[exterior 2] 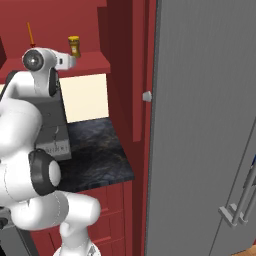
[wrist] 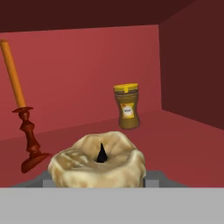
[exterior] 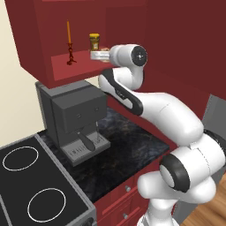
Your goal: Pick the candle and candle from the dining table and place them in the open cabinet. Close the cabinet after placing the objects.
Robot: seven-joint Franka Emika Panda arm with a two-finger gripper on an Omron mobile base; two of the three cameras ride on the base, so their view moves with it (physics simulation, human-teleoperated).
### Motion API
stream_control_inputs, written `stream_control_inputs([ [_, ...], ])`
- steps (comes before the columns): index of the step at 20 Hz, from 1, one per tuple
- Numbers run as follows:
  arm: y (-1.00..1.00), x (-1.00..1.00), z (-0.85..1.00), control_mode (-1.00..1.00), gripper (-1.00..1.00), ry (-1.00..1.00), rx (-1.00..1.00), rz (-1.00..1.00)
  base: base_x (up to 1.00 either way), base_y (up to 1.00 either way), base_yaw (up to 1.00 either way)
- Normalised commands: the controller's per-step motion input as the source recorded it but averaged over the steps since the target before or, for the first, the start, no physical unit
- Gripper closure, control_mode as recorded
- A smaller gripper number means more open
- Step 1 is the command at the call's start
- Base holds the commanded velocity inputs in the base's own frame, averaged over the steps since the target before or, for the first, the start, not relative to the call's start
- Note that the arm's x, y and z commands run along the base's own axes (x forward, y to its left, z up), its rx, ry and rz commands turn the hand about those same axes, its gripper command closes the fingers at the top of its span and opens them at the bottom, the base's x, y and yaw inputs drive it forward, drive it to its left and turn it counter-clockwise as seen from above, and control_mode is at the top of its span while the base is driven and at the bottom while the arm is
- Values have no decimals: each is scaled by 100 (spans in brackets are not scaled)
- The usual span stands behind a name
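Note:
The dark red cabinet [exterior: 66,66] is open, and my gripper [exterior: 99,54] reaches in over its red shelf [wrist: 183,140]. It is shut on the short squat tan-yellow candle [wrist: 98,164], which sits between the fingers just above the shelf; the same gripper [exterior 2: 70,61] is at the shelf's front. The thin orange taper candle [wrist: 13,74] stands upright on its dark red stand [wrist: 30,140] at the shelf's left, and again as the taper [exterior: 68,33]. The dining table is out of view.
A yellow-lidded brown jar [wrist: 127,107] stands at the back of the shelf. Below the cabinet, a grey coffee machine [exterior: 75,114] sits on a black marbled counter [exterior: 128,145] beside a stove [exterior: 31,185]. A tall grey fridge [exterior 2: 200,125] is on the right.

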Motion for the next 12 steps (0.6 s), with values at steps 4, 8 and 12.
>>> stream_control_inputs([
  [4,47,47,0,-100,100,0,0,-2,0,0,0],
  [8,23,60,-2,-100,100,0,0,0,0,0,0],
  [12,0,49,-6,-100,-100,0,0,0,0,0,0],
])
